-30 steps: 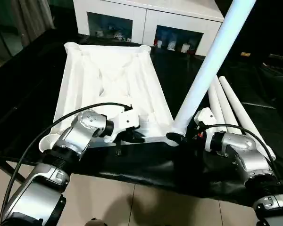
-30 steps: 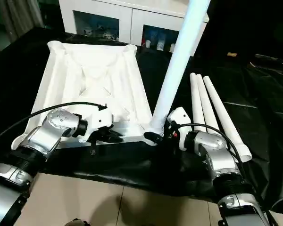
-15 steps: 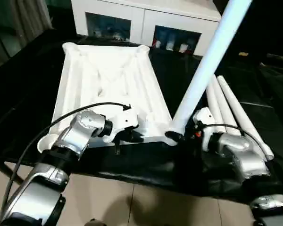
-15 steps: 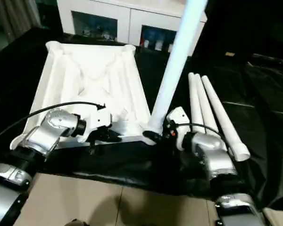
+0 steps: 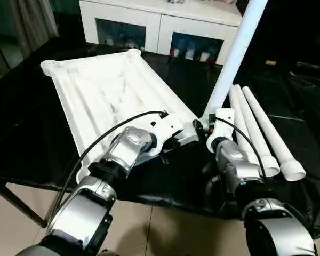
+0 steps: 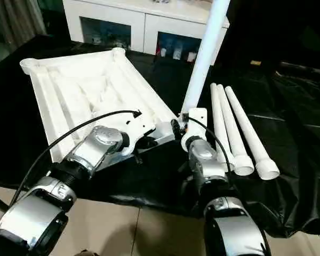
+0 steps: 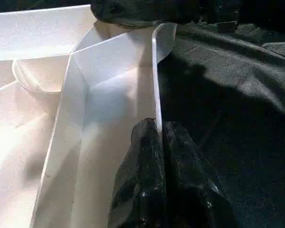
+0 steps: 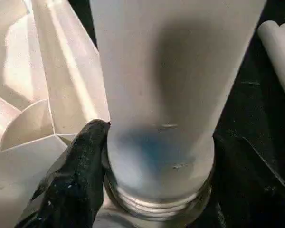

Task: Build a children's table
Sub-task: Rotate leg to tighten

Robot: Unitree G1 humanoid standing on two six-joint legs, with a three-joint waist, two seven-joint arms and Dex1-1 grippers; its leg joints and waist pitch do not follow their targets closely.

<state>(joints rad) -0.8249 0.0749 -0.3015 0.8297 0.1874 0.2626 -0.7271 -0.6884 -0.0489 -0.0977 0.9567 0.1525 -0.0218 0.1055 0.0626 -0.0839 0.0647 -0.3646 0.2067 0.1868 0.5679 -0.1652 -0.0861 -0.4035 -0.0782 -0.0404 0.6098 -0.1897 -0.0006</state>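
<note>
The white tabletop (image 5: 106, 90) lies underside up on the black cloth, turned at an angle, with its ribs and round corner sockets showing. My left gripper (image 7: 159, 130) is shut on the thin rim of its near edge, close to the near right corner. My right gripper (image 5: 205, 128) is shut on the lower end of a white leg (image 5: 232, 58) that stands nearly upright. The leg's threaded end (image 8: 156, 204) is at that corner, with a black finger (image 8: 80, 166) pressed on its side. The other three legs (image 5: 261, 133) lie side by side to the right.
A white glass-door cabinet (image 5: 160, 21) stands behind the work table. The black cloth (image 5: 298, 106) covers the table and hangs over its near edge above the tiled floor (image 5: 165, 234). A black cable (image 5: 96, 149) loops along my left forearm.
The tabletop has swung round, its near right corner moving away from me. Both grippers went with it and the leg stands more upright. The camera has shifted too.
</note>
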